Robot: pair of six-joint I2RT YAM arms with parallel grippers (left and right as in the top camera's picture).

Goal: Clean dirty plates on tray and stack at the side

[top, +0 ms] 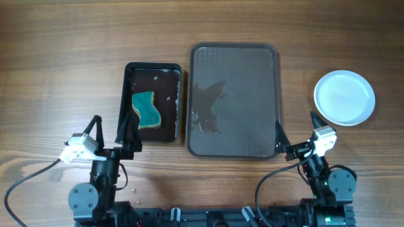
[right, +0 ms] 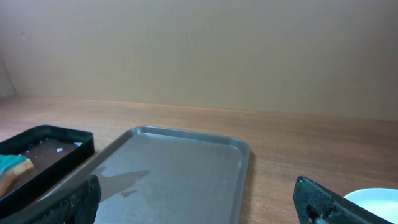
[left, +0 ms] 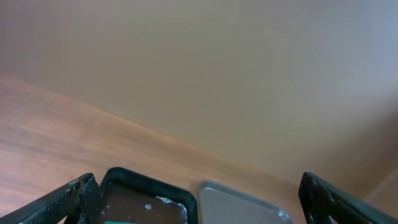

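The dark brown tray (top: 270, 94) lies mid-table with no plates on it, only wet streaks near its front left. It also shows in the right wrist view (right: 186, 134) and the left wrist view (left: 242, 200). Plain white plates (top: 344, 98) sit on the table to the tray's right; I cannot tell how many are stacked. Their rim shows in the right wrist view (right: 380, 202). My left gripper (top: 112, 129) (left: 199, 208) is open and empty near the front of the black tray. My right gripper (top: 295, 128) (right: 205, 205) is open and empty at the brown tray's front right corner.
A small glossy black tray (top: 129, 94) stands left of the brown tray and holds a teal sponge (top: 146, 108) and some foam. It also shows in the left wrist view (left: 143, 183) and the right wrist view (right: 56, 134). A plain wall stands behind the table.
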